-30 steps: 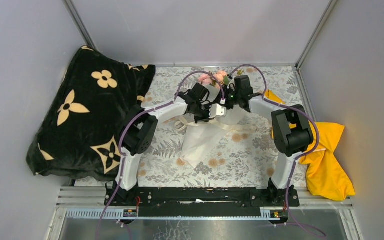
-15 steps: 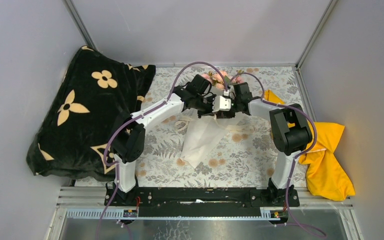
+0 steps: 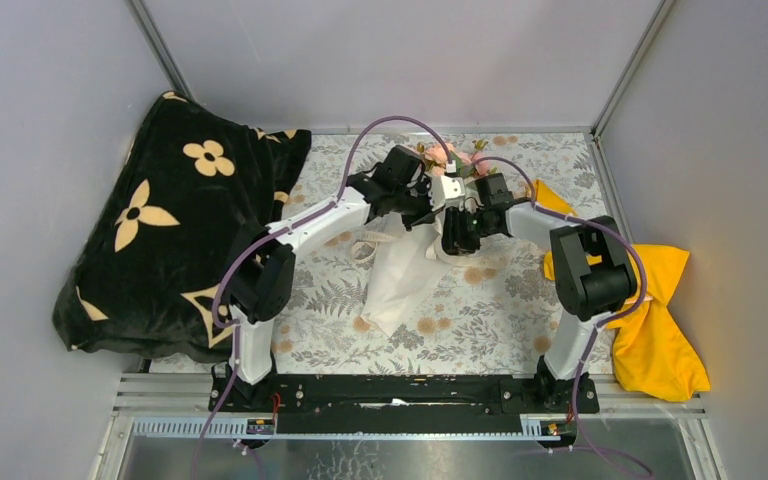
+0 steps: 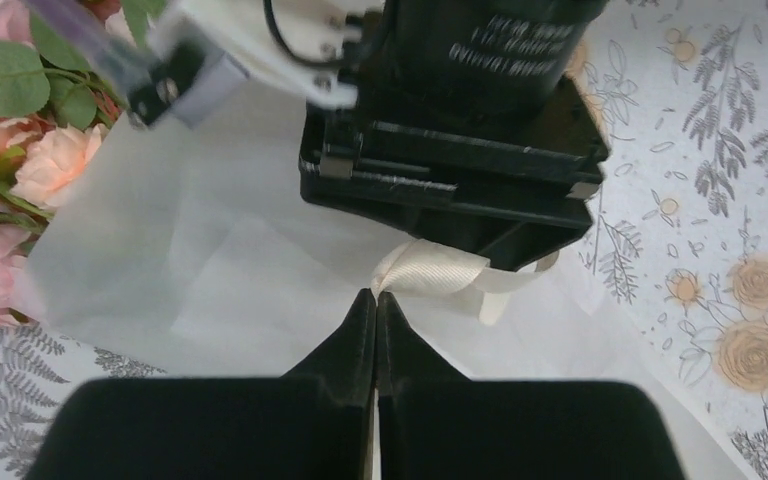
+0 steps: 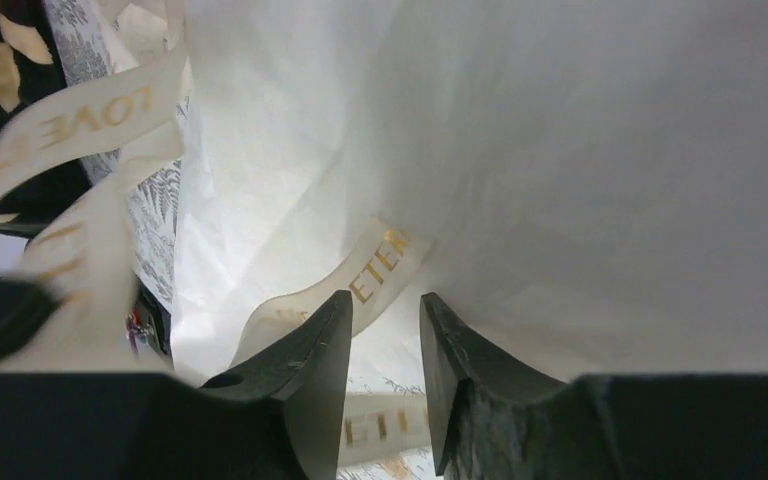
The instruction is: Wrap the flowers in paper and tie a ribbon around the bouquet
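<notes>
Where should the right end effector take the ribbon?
Probably on the flat gold-lettered strand of the ribbon lying across the paper, just ahead of the open right end effector. Come straight forward, straddling its edges. The left end effector pinches another loop.

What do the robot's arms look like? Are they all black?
No. Each arm has white links between chunky black joints, and a purple cable loops along it. The fingers are black tapering wedges. One black housing carries small white lettering.
</notes>
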### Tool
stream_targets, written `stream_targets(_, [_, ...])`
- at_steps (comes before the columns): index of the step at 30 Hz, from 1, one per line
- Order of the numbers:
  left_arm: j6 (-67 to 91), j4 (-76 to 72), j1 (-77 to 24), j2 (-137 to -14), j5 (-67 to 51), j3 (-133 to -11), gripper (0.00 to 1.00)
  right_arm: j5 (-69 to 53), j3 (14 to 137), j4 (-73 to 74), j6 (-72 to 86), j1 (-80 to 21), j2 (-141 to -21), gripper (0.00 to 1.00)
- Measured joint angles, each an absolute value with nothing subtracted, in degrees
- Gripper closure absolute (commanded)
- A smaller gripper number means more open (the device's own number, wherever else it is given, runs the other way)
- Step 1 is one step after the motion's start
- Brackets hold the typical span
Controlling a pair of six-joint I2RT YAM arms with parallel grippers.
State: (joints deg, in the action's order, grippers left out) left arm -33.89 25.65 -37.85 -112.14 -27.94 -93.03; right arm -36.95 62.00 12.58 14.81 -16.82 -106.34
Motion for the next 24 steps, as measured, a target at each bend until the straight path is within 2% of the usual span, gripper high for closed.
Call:
stream_targets(5, [-29.91,20.84,-37.85,-113.62,-25.87,-90.19,1.00,-33.17,61.98,15.14,14.76,-15.16,-102.91,0.45])
stream_targets(9, [-27.14,17.82,-37.85,-114.74,-24.27,-87.81,1.00,-28.77,62.41,17.30,14.98,-14.72,-102.28,0.46])
stream_targets(15, [-24.14,14.41,-37.85,-115.61,-22.94,-85.95,1.00,-20.25,62.98,18.98,16.84,-14.28,-100.12,0.55])
stream_targets(24, [-21.43,11.00,-37.47,-117.82,-22.61,-85.93,1.00,-8.93,58.06,15.07,19.66,-15.68,-84.20,0.54])
